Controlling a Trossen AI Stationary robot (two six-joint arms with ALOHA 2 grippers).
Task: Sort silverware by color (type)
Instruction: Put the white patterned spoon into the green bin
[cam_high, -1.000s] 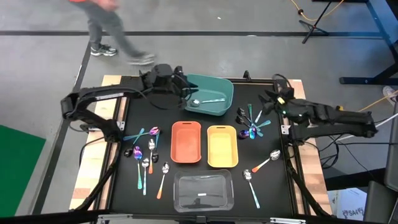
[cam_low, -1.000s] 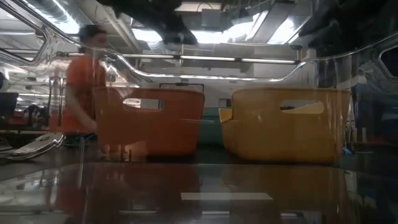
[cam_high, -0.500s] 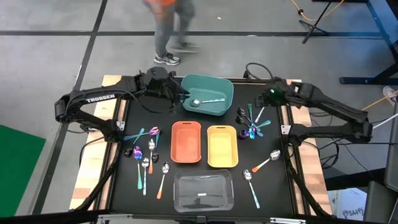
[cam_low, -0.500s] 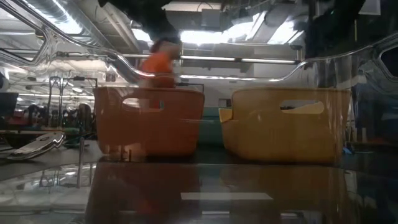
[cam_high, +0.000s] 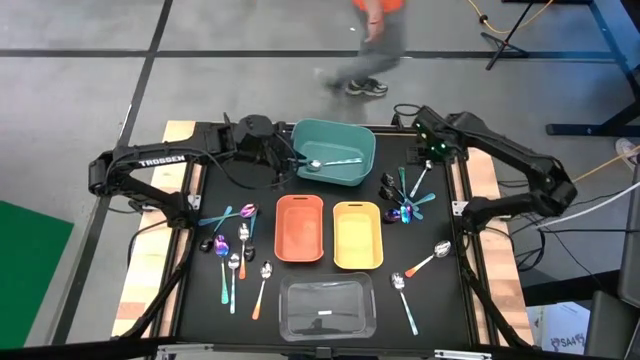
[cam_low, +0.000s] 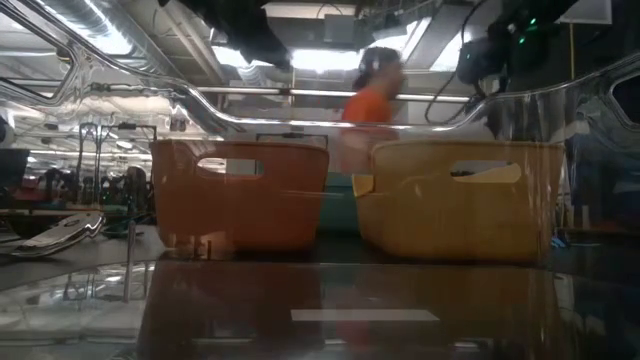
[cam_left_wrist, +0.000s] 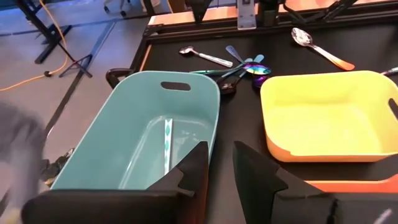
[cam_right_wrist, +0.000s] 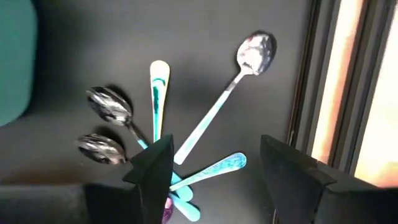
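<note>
Over the spoon cluster right of the teal bin (cam_high: 335, 152), the right gripper (cam_right_wrist: 214, 171) has come down and turned to point downward, jaws spread wide and empty, lined up on a teal-handled spoon (cam_right_wrist: 158, 84). The left gripper (cam_left_wrist: 217, 163) stays at the teal bin's left rim, jaws nearly shut, holding nothing; one teal-handled spoon (cam_high: 335, 161) already lies inside. Next pick looks imminent.

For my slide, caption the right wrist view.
Open right hand poised above a fan of teal-handled and silver spoons on the black table.
</note>
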